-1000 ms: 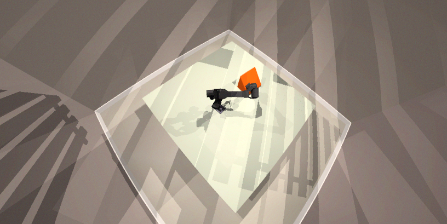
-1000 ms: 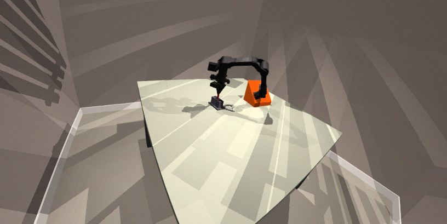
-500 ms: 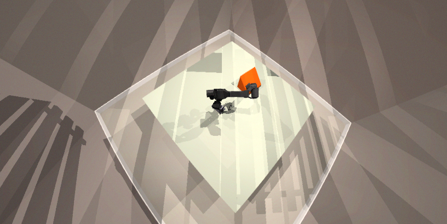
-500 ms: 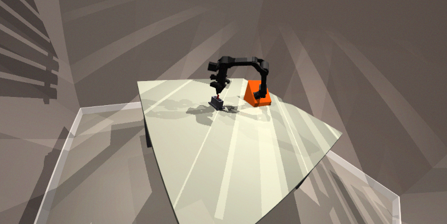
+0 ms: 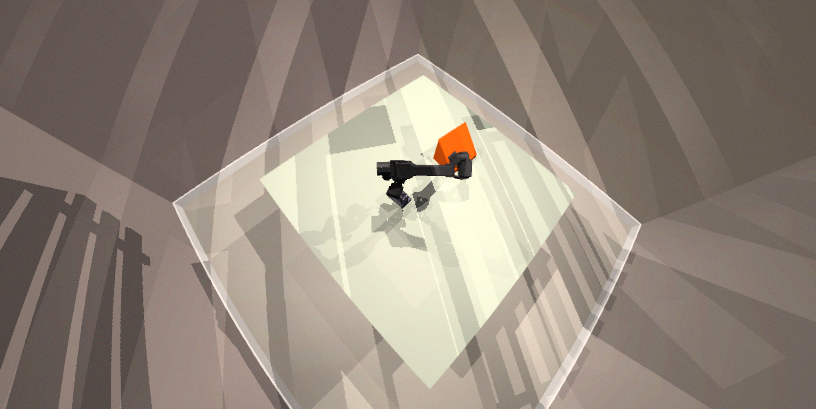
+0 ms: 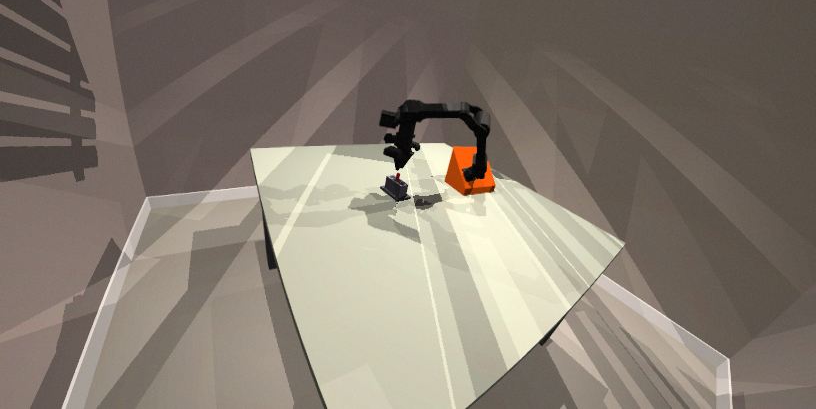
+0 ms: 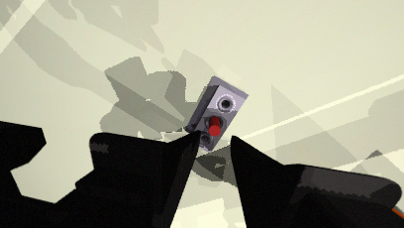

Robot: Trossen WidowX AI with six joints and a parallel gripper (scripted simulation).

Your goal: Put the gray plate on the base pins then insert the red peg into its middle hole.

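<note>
The gray plate (image 7: 237, 95) (image 6: 394, 183) lies flat on the dark base (image 7: 198, 117), and a pin shows in its far end hole. The red peg (image 7: 214, 129) (image 6: 398, 176) stands upright in the plate's middle hole, with its top sticking out. My gripper (image 7: 215, 137) (image 6: 398, 165) (image 5: 398, 194) hangs just above the peg, pointing down. Its fingers are parted and stand clear of the peg on both sides; nothing is between them. In the top view the arm covers most of the plate.
The orange wedge-shaped block (image 5: 454, 143) (image 6: 460, 169) holding the arm's foot stands behind and to the right of the plate. The pale table top (image 6: 400, 291) stands on legs in a room with low, pale skirting (image 5: 182, 209).
</note>
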